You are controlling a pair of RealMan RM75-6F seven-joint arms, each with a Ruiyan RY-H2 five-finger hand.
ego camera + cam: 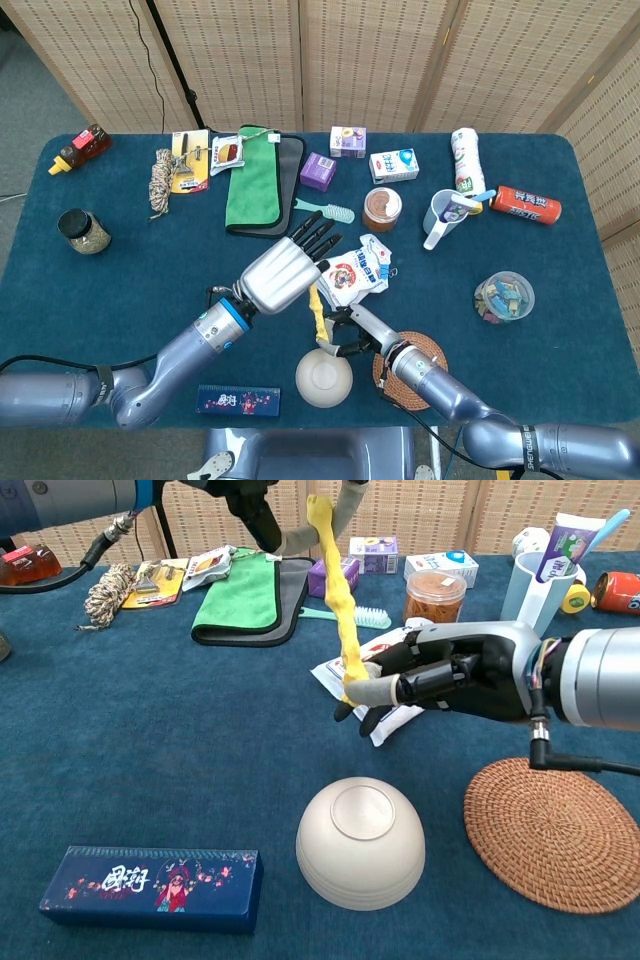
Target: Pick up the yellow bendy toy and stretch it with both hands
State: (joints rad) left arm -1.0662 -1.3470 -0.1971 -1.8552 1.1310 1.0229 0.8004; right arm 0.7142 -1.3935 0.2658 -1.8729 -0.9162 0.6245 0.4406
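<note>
The yellow bendy toy point(338, 590) hangs nearly upright above the table, drawn out long between my two hands. My left hand point(295, 515) holds its upper end at the top of the chest view. My right hand point(440, 672) grips its lower end just above a white snack pouch point(385, 720). From the head view the toy point(315, 316) is a short yellow strip between the silver left hand point(283, 272) and the dark right hand point(352, 330).
An upturned white bowl point(361, 842) sits just below the hands, a woven coaster point(552, 832) to its right, a blue box point(152, 885) at front left. A green cloth point(243, 605), teal brush point(372, 618), orange-filled jar point(435, 595) and cup point(537, 575) lie behind.
</note>
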